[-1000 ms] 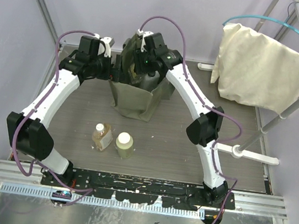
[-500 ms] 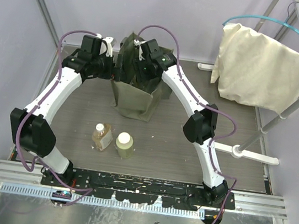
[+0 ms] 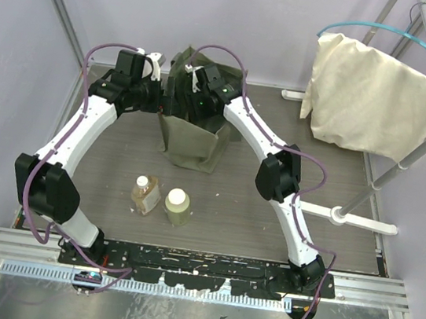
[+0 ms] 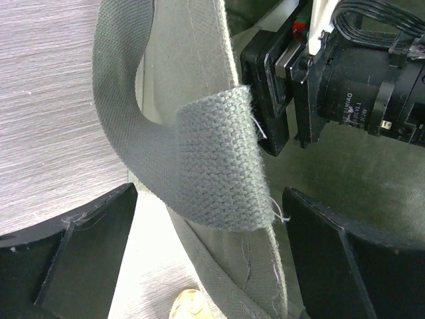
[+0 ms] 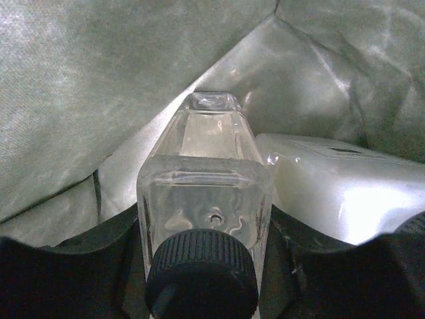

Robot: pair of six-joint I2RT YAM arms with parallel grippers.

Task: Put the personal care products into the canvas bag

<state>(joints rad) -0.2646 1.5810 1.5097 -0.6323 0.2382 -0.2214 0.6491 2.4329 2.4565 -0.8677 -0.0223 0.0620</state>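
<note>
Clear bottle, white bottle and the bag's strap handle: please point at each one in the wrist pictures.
clear bottle (image 5: 206,193), right wrist view, on its glass body.
white bottle (image 5: 332,193), right wrist view, on its flat side.
strap handle (image 4: 216,166), left wrist view, on the woven fold.

Amber bottle (image 3: 144,195) beside yellow-green bottle (image 3: 178,207) — canvas bag (image 3: 192,137) well beyond.

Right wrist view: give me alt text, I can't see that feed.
The right pincer is shut on the clear bottle with a dark cap, inside the canvas bag. A white bottle lies beside it, on the picture's right.
</note>
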